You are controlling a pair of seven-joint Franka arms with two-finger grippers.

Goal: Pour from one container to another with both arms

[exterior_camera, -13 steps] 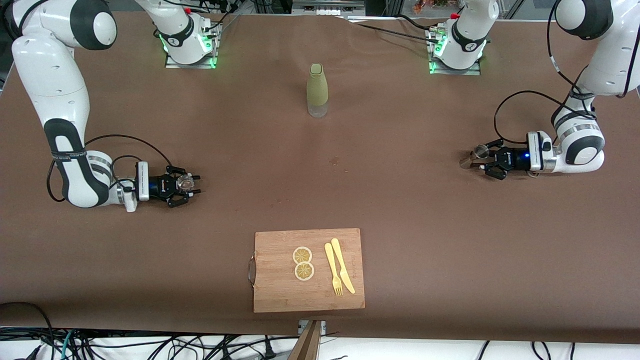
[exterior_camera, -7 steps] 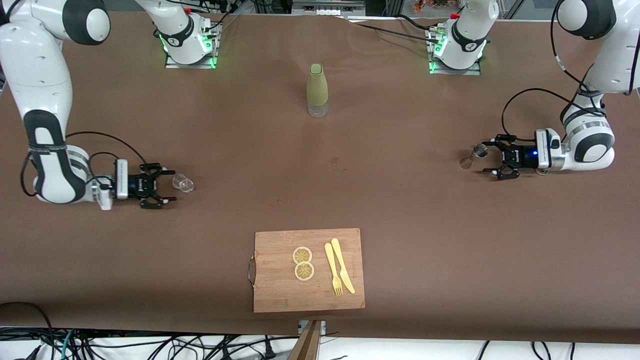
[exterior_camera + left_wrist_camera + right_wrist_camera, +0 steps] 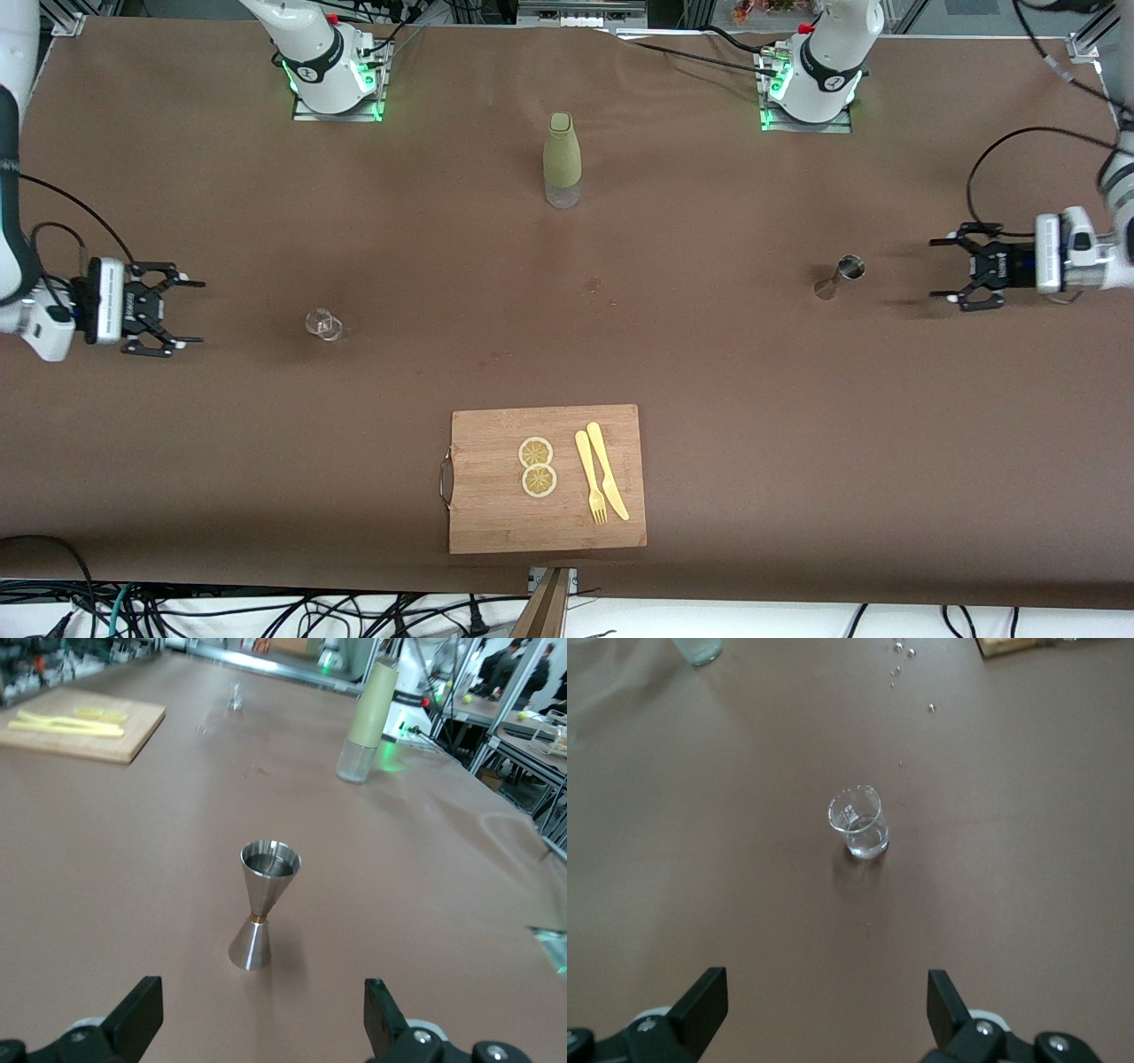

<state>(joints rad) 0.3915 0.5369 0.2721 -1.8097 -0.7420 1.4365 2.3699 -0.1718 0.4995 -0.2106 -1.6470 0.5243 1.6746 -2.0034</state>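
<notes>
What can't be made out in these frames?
- Whether the glass beaker holds liquid: too clear in the right wrist view, too small in the front view.
- Fill level of the steel jigger: the left wrist view shows only a dim reflection inside its top cup.
- Contents of the green bottle: its sleeve covers most of the body in every view.

Bare tabletop (image 3: 709, 354) between jigger (image 3: 838, 276), beaker (image 3: 323, 324), bottle (image 3: 562, 160) and cutting board (image 3: 547, 478).

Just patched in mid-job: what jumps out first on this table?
Two small vessels stand alone on the brown table: a clear glass beaker toward the right arm's end and a steel jigger toward the left arm's. Each has an open, empty hand beside it, right hand and left hand.
</notes>
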